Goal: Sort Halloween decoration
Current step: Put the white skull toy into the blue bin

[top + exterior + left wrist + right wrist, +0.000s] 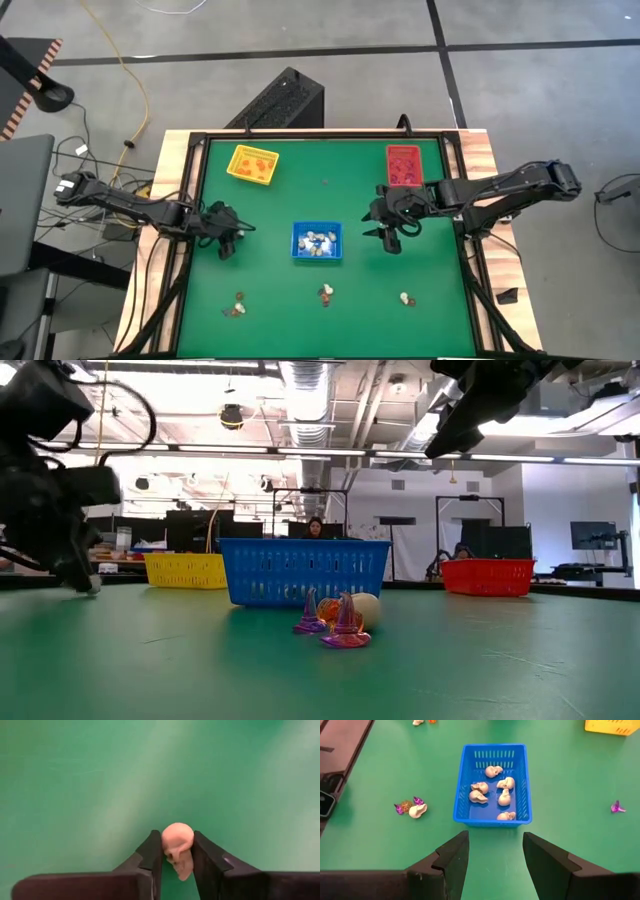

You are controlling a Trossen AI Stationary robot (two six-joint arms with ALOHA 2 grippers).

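Overhead: left gripper down on green table, blue tray off to its inner side. Left wrist: fingers pinching a whitish skull. Right wrist: right gripper wide, empty, blue tray ahead with skulls. Probably mid-pick; next, lift and carry to blue tray.

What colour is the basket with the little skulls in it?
Blue. The basket holding the skulls shows best in the right wrist view.
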